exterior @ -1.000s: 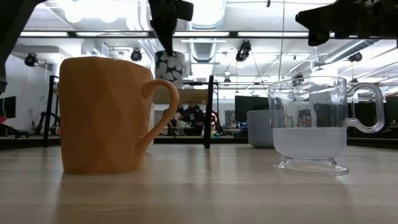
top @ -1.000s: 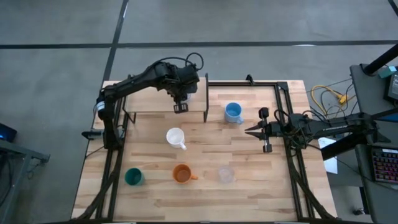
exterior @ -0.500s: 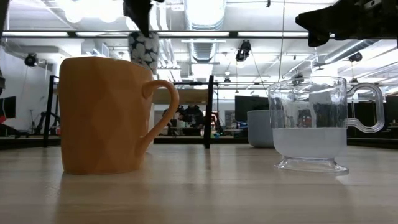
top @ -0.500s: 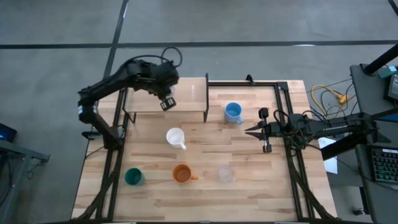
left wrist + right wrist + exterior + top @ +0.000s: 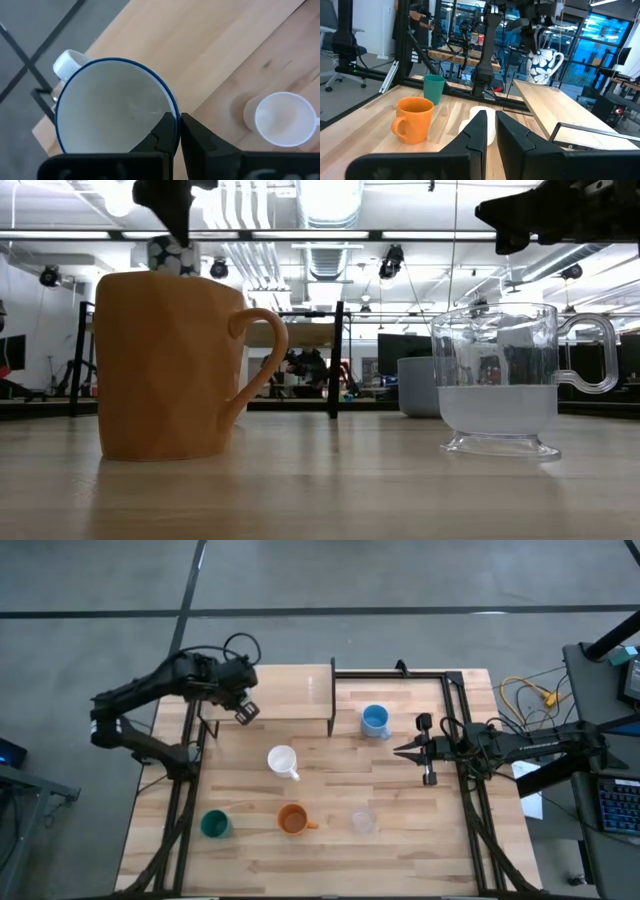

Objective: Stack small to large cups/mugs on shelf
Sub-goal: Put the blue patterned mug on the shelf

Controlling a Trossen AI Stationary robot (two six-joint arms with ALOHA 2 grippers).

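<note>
Butcher-block tabletop (image 5: 400,850), holding empty white cup (image 5: 282,760); left gripper (image 5: 179,131) clamped on empty blue-rimmed mug (image 5: 112,107) above shelf (image 5: 295,690); right gripper (image 5: 399,750) pinched together, idle.

Shelf (image 5: 290,690) sits at the far side, left of centre. Over its left end hangs the held mug (image 5: 112,110), rim pinched in the left gripper (image 5: 245,712). Just right of the shelf stands the far cup (image 5: 376,721). The middle mug (image 5: 283,761) stands before the shelf. Along the near row, left to right: near-left cup (image 5: 214,825), near-middle mug (image 5: 293,819), near-right cup (image 5: 363,821).
</note>
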